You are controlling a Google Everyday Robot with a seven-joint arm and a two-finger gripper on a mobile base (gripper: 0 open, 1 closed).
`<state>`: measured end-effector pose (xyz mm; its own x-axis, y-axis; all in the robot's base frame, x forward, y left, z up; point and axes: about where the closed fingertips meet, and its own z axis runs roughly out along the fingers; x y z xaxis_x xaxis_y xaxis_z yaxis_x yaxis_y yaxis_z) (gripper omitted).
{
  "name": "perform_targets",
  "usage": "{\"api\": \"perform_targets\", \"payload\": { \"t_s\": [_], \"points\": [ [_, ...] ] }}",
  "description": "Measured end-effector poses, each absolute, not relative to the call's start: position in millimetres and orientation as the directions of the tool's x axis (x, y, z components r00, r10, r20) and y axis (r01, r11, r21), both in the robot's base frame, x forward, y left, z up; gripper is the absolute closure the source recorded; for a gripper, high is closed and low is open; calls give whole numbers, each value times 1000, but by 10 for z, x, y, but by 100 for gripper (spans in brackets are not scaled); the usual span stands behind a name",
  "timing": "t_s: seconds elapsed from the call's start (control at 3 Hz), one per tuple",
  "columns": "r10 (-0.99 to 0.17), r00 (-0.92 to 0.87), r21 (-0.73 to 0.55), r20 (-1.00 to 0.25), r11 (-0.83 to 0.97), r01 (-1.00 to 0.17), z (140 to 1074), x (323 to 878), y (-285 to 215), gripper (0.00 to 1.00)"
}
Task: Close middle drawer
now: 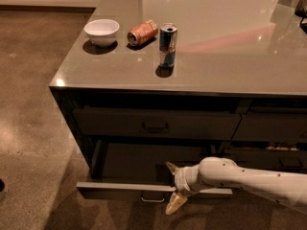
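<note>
Looking at the bottom of the frame, you find the gripper with its fingers spread wide, one above and one below the front rim of the middle drawer, just right of its handle. I judge it sits so to push the front inward. The drawer stands far out, lower centre. Above it the upper drawer is shut. Farther up, a bowl, a lying can and an upright can rest on the counter.
</note>
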<state>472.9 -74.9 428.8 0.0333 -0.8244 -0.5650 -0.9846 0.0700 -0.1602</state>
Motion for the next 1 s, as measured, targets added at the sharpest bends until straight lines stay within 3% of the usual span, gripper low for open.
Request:
{"api": "perform_targets", "payload": {
  "t_s": [0.33,0.67,1.0],
  "points": [
    [-791,31,-165,-611,88,-982,4366,4842,-771,0],
    [-746,50,-134,-664,53,-989,4429,4618,-913,16],
    [-731,39,-89,-681,29,-996,4428,4320,-1127,39]
  ]
}}
